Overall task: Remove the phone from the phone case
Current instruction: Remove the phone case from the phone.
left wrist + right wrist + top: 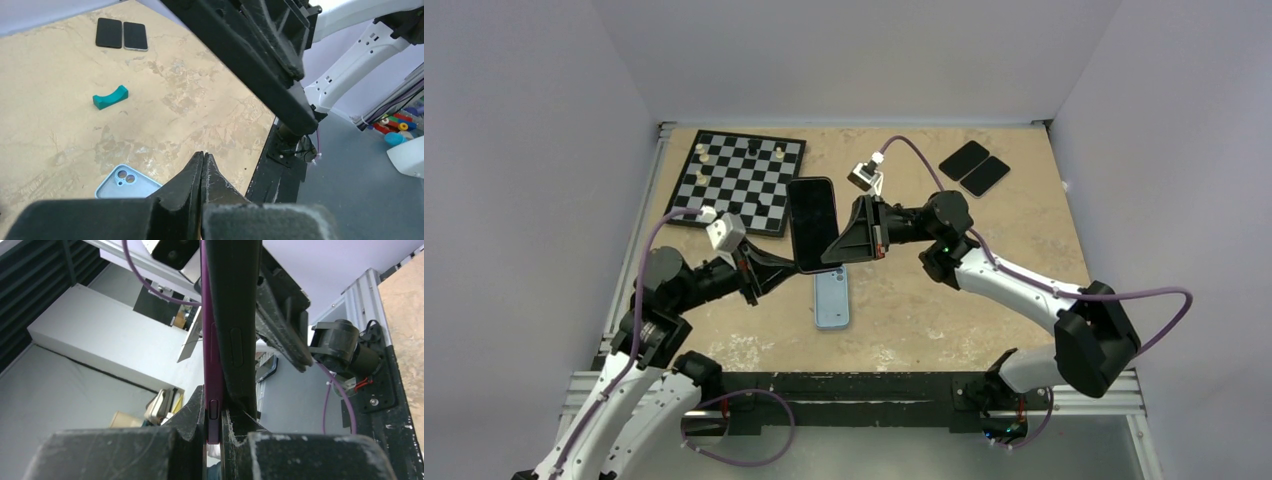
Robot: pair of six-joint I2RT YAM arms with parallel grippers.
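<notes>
The phone is pinched by its purple edge in the right pincer, raised off the tabletop. The left pincer is pressed together beside the phone's other edge. A light blue case lies beneath both.

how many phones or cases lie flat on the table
3: light blue case near the middle; two dark phones side by side, far right. Held phone excluded.
</notes>
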